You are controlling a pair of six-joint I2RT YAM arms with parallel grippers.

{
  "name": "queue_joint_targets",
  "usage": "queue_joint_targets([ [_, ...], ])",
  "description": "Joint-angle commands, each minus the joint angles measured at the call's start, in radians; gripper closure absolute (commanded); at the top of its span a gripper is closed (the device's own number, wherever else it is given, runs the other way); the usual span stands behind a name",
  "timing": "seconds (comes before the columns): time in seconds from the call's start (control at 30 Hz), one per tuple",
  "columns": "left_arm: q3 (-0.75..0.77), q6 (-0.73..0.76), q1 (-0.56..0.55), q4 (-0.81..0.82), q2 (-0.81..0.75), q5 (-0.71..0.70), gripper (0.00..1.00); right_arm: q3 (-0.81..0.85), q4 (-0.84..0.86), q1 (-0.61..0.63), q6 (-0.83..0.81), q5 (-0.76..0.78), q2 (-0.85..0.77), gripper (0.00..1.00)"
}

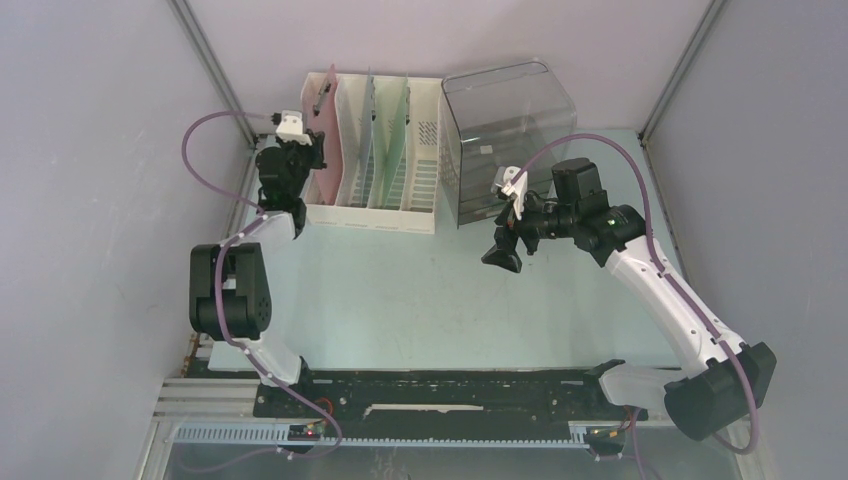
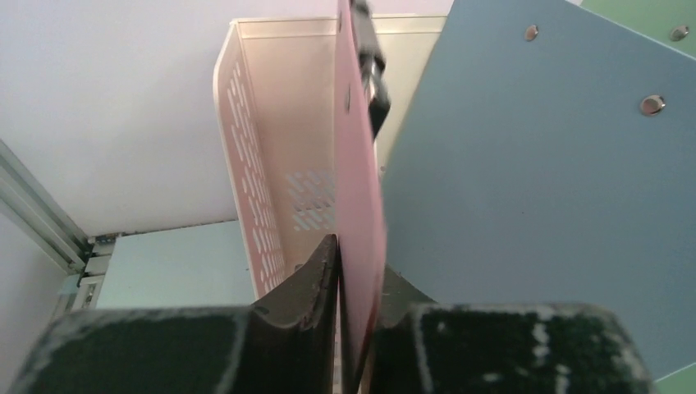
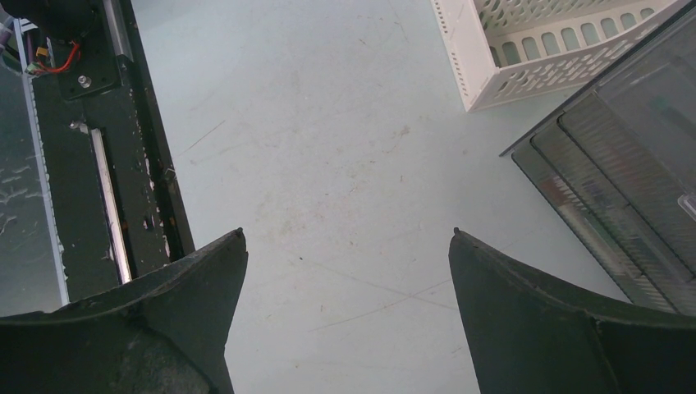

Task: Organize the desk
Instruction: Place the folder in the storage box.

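Two pincers: the left pincer (image 2: 357,271), at the worktop's (image 1: 400,290) far-left corner, clasps a pink clipboard (image 2: 359,164) standing upright in the white file rack's (image 1: 425,200) leftmost slot; the right pincer (image 3: 345,234) hangs spread wide, empty, just right of the worktop's middle.

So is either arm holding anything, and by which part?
The left end effector pinches the pink clipboard by its side edge; the right end effector is open, holding nothing.
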Motion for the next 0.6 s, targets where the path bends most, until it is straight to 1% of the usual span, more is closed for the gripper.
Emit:
queue_joint_targets([
  [0.0,0.000,-0.001,-0.007,0.061,-0.010,-0.004,0.77,0.003,-0.001,-0.011,-0.007,-0.017,-0.011,0.00],
  [0.1,-0.007,-0.011,-0.006,0.044,-0.034,-0.021,0.64,0.004,0.001,-0.014,-0.006,-0.018,-0.014,0.00],
  [0.17,-0.004,-0.030,-0.004,0.015,-0.067,-0.044,0.51,0.003,0.000,-0.016,-0.006,-0.020,-0.017,0.00],
  [0.23,0.008,-0.046,-0.005,-0.040,-0.113,-0.064,0.39,0.003,0.001,-0.019,-0.004,-0.023,-0.021,0.00],
  [0.3,0.031,-0.058,-0.004,-0.157,-0.168,-0.085,0.28,0.004,0.002,-0.024,-0.004,-0.027,-0.027,0.00],
  [0.43,0.089,-0.054,-0.004,-0.371,-0.277,-0.110,0.13,0.003,0.003,-0.034,-0.005,-0.037,-0.038,0.00],
  [0.57,0.127,-0.101,0.008,-0.527,-0.366,-0.118,0.01,0.004,0.003,-0.049,-0.002,-0.053,-0.060,0.00],
])
